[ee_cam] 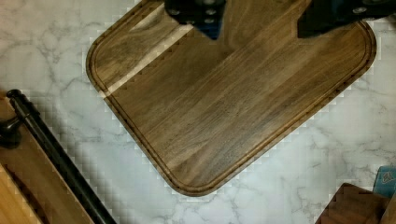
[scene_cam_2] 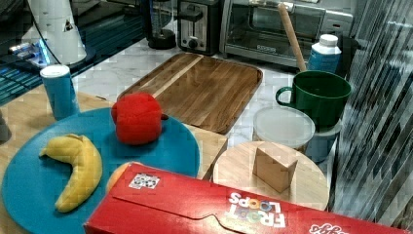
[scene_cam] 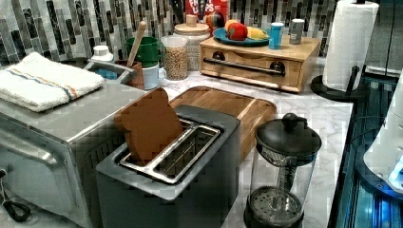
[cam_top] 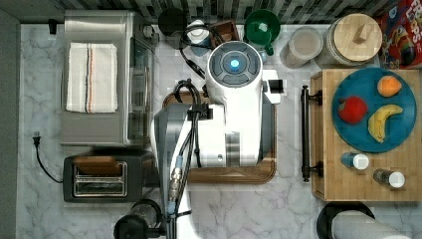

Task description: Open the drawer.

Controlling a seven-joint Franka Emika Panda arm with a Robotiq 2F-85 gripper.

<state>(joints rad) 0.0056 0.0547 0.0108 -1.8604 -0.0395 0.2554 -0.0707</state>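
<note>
The drawer [scene_cam: 237,74] is the light bamboo front of a low box at the back of the left view, and its panel sits flush with the box. A long black bar handle [scene_cam: 244,66] crosses it; this handle [cam_top: 305,132] runs along the box's left side in the top view. In the wrist view the handle [ee_cam: 56,149] and a strip of the drawer front [ee_cam: 32,186] lie off to one side. My gripper [ee_cam: 258,32] is open with nothing between its fingers, hanging over the dark brown tray [ee_cam: 233,107], apart from the handle. The white arm [cam_top: 234,114] covers most of that tray in the top view.
On the drawer box stand a blue plate [cam_top: 373,139] of fruit and two small shakers. A toaster oven with a towel [cam_top: 92,77], a toaster [scene_cam: 176,161], a French press [scene_cam: 283,171], a paper towel roll [scene_cam: 349,40], a green mug [scene_cam_2: 316,95], jars and a cereal box ring the marble counter.
</note>
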